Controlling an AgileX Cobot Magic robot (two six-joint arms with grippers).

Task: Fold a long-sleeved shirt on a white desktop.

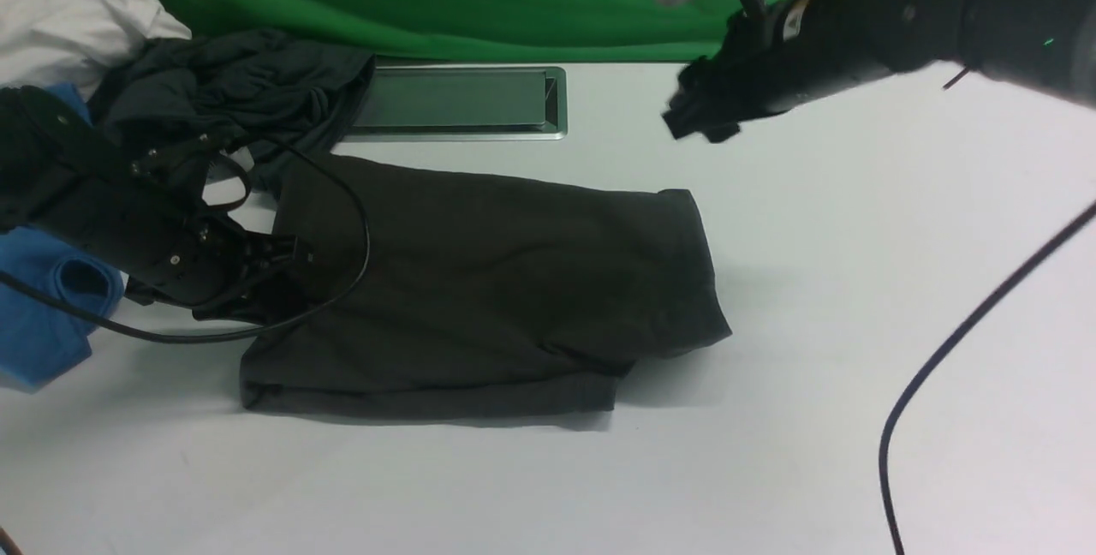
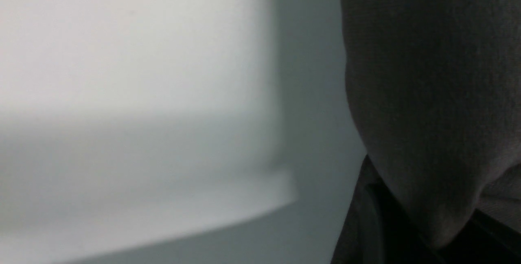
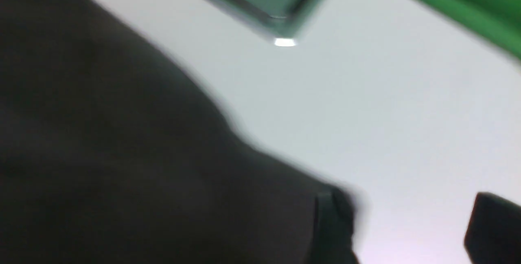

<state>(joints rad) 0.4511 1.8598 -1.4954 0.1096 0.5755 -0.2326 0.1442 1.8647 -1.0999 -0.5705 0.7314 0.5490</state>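
right pincer (image 1: 706, 114) blurred, left pincer's tips (image 1: 282, 281) partly hidden, white cloth (image 1: 60, 20) cut off

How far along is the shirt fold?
Partly done: the dark shirt lies doubled over on the white desktop. In hand: the left gripper pinches cloth at its left side, while the right gripper is open and empty. Left: the layers look uneven at the near right corner, so straightening and probably another fold.

Front camera facing forward, between arms

No readable lettering anywhere.
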